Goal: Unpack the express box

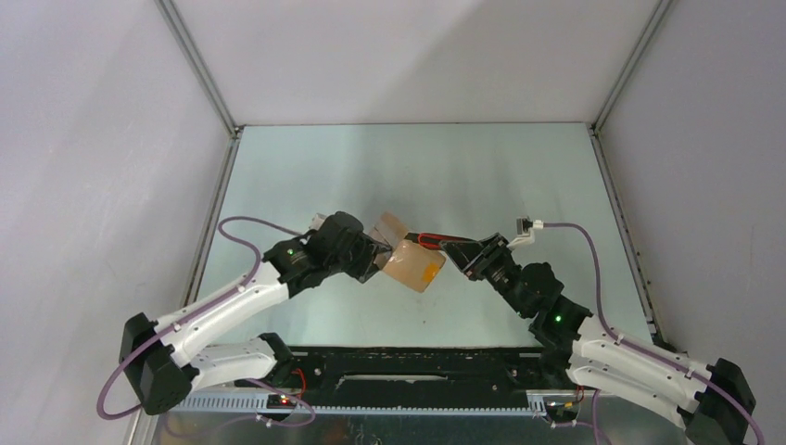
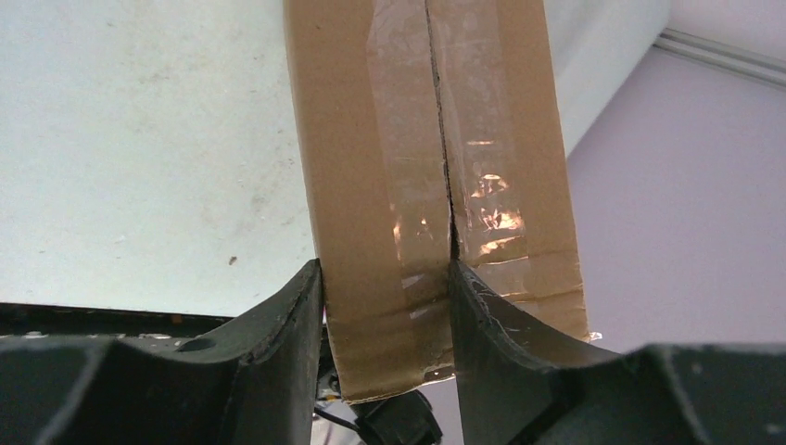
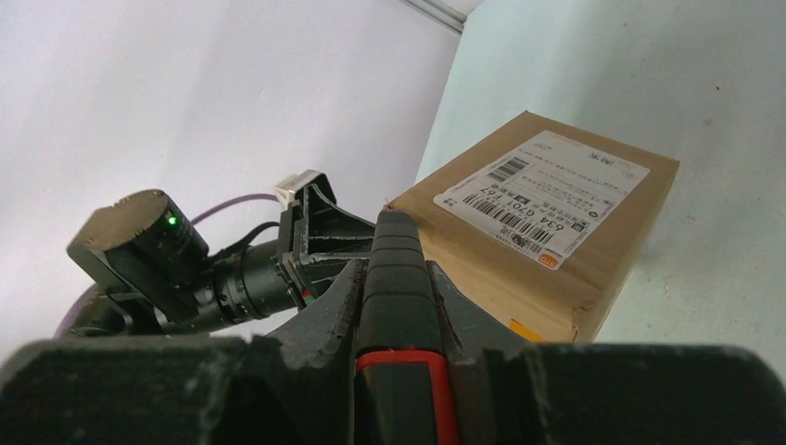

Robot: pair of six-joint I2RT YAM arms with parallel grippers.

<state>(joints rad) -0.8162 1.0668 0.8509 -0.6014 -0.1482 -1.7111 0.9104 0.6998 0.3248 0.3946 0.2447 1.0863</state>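
Observation:
The express box (image 1: 414, 264), a small brown carton, is held tilted above the table between the two arms. My left gripper (image 1: 378, 255) is shut on its left end. In the left wrist view the taped face of the box (image 2: 417, 139) shows a split along the seam; one finger (image 2: 287, 324) presses the box's side edge and the other finger (image 2: 482, 324) sits at the seam. My right gripper (image 3: 397, 271) is shut on a red-and-black utility knife (image 3: 396, 246), whose tip is at the box's near corner. The white label (image 3: 542, 195) faces the right wrist camera.
A black rail (image 1: 408, 366) runs along the near table edge between the arm bases. Grey walls enclose the table on three sides. The left arm's wrist (image 3: 185, 269) sits just behind the knife tip in the right wrist view.

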